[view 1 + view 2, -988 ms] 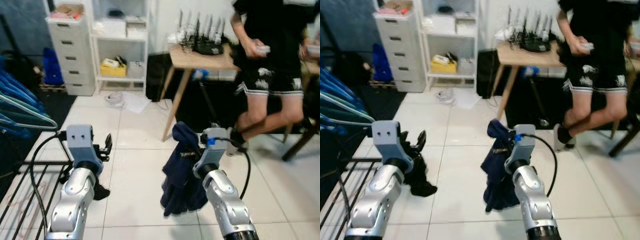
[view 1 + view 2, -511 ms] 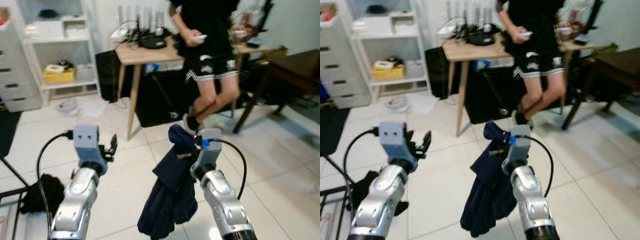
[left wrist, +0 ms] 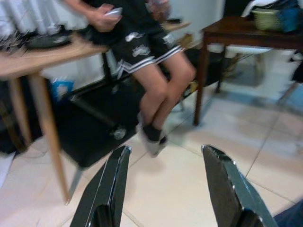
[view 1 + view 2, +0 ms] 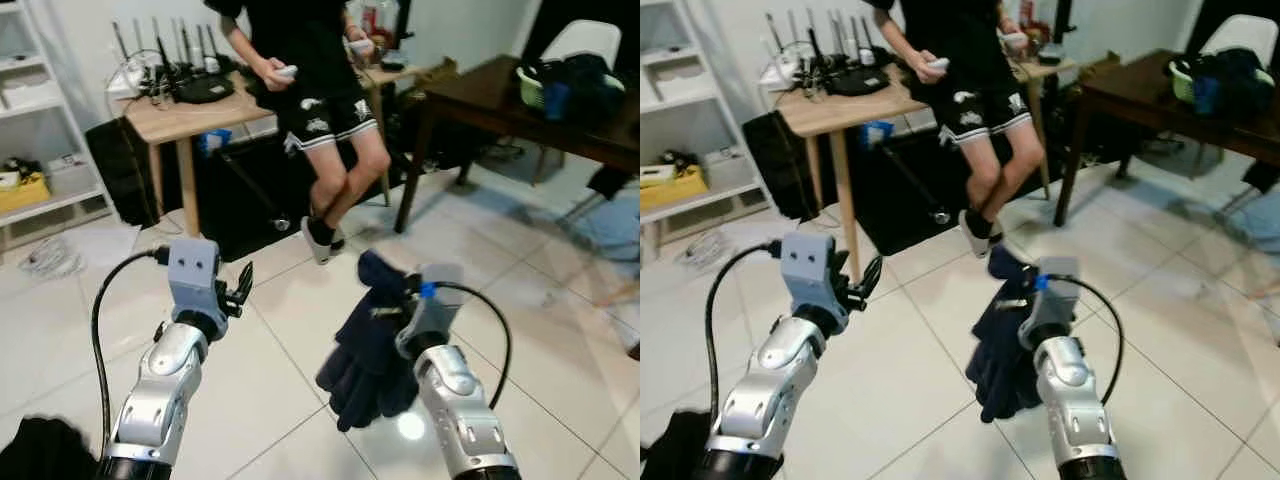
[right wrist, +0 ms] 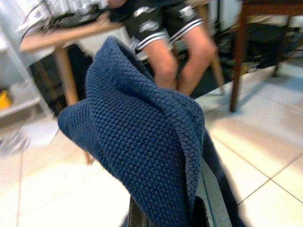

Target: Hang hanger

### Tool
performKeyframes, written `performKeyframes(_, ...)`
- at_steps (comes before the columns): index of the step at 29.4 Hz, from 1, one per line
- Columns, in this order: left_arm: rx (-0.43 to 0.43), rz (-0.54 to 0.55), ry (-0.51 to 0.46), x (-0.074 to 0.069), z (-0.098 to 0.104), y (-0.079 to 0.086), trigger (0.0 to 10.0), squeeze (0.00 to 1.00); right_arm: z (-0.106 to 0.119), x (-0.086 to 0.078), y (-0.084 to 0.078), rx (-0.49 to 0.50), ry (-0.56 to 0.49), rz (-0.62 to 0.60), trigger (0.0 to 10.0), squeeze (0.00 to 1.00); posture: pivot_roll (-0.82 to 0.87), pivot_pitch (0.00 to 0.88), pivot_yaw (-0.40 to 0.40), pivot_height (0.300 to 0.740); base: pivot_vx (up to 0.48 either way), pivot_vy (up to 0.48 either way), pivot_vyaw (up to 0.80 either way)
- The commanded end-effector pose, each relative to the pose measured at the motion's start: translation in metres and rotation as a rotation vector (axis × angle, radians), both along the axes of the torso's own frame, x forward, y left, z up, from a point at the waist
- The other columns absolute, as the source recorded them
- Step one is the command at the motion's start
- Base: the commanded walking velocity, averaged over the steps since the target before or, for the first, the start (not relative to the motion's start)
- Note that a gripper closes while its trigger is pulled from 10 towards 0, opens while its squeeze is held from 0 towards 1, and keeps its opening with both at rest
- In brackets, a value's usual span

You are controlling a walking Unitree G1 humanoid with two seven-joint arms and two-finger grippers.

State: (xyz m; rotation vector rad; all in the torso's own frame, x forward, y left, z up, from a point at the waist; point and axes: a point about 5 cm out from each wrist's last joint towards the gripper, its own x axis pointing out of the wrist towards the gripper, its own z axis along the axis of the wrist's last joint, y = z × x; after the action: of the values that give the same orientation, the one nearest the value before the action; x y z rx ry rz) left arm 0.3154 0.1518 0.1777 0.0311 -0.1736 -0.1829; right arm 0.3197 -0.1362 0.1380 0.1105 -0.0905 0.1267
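A dark blue knitted garment [image 4: 368, 345] hangs bunched from the right end effector [image 4: 405, 300], draped over its fingers. Its folds dangle above the white tiled floor [image 4: 280, 400]. A thin metal part shows at its top; no hanger shape can be made out.

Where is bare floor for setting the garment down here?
Bare tiles lie between the left gripper and the navy garment held by the right gripper, and right of it toward the dark table. Crowded around the person and wooden table.

One person [image 4: 310, 90], two worktops, a light wooden worktop [image 4: 170, 115] and a dark wooden worktop [image 4: 500, 95], one navy knitted garment [image 4: 370, 340], two grippers, left gripper [image 4: 240, 290] and right gripper [image 4: 400, 300].
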Motion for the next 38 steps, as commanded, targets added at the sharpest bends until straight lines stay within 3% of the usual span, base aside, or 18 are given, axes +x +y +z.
performKeyframes(1,0.009,0.007,0.035,0.001,-0.005,0.005,10.0,0.00,-0.004,0.000,0.002,0.007,0.002,-0.011,10.0,0.00,0.05,0.122,0.081,0.740,0.000,0.000,-0.80)
performKeyframes(4,-0.002,0.019,0.038,0.001,-0.005,0.007,10.0,0.00,-0.004,0.000,0.004,0.000,0.000,-0.011,10.0,0.00,0.05,0.124,0.081,0.740,0.000,0.000,-0.80)
performKeyframes(10,-0.130,0.081,0.048,0.002,-0.006,0.015,10.0,0.00,0.001,0.002,0.007,0.004,-0.010,0.009,10.0,0.00,0.05,0.140,0.056,0.740,0.000,0.000,-0.80)
performKeyframes(16,-0.111,0.119,0.051,-0.001,-0.006,0.023,10.0,0.00,0.003,0.002,0.008,0.012,-0.012,0.016,10.0,0.00,0.04,0.131,0.044,0.740,0.000,0.000,-0.80)
performKeyframes(22,-0.070,0.088,0.072,-0.001,-0.007,0.017,10.0,0.00,0.004,0.006,0.009,0.033,-0.012,0.021,10.0,0.00,0.04,0.150,0.029,0.740,0.000,0.000,-0.80)
performKeyframes(25,-0.103,0.104,0.065,-0.003,-0.004,0.017,10.0,0.00,0.011,0.008,0.009,0.039,-0.022,0.033,10.0,0.00,0.04,0.129,0.015,0.740,0.000,0.000,-0.80)
performKeyframes(27,-0.117,0.132,0.060,-0.001,-0.003,0.020,10.0,0.00,0.016,0.012,0.009,0.023,-0.030,0.046,10.0,0.00,0.04,0.164,0.001,0.740,0.000,0.000,-0.80)
performKeyframes(32,-0.039,0.129,0.040,-0.003,-0.004,0.017,10.0,0.00,0.017,0.017,0.010,0.000,-0.031,0.060,10.0,0.00,0.04,0.150,-0.012,0.740,0.000,0.000,-0.80)
performKeyframes(38,-0.108,0.158,0.056,-0.002,-0.002,0.020,10.0,0.00,0.021,0.019,0.013,0.014,-0.035,0.067,10.0,0.00,0.03,0.163,-0.022,0.740,0.000,0.000,-0.80)
